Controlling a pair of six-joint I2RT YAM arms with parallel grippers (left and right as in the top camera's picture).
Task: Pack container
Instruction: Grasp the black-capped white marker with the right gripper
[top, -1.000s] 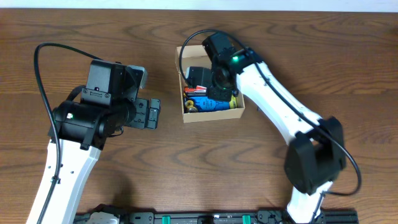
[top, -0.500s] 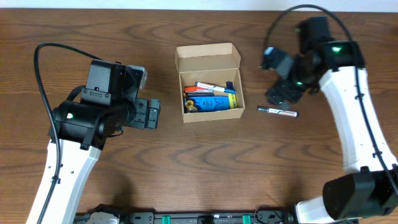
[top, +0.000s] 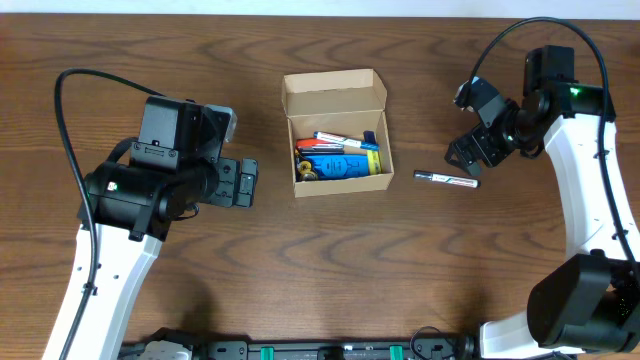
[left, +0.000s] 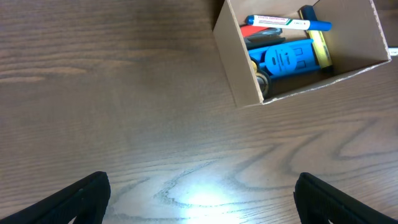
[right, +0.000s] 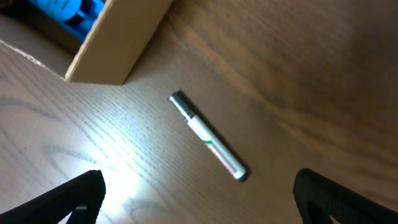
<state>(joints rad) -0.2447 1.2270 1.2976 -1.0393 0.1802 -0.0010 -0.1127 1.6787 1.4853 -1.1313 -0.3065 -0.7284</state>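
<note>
1. A small tan cardboard container (top: 345, 184) sits on a wooden table (top: 300, 270), near its middle, with the flap lid (top: 334, 93) folded back and open.
2. Inside lie several items: a blue object (left: 287, 59), a white marker with a blue cap (left: 286, 22), something red (left: 258, 30) and a yellowish stick (left: 320, 46).
3. One white marker with dark ends (top: 447, 180) lies flat on the table, just to the right of the container and apart from it.
4. The right gripper (top: 478, 130) hovers near that marker, its jaws spread wide and holding nothing.
5. The left gripper (top: 246, 182) hangs left of the container, jaws also spread wide and empty.
6. Packing looks mostly done: the loose marker has yet to go in, and the lid likely needs closing afterwards.
</note>
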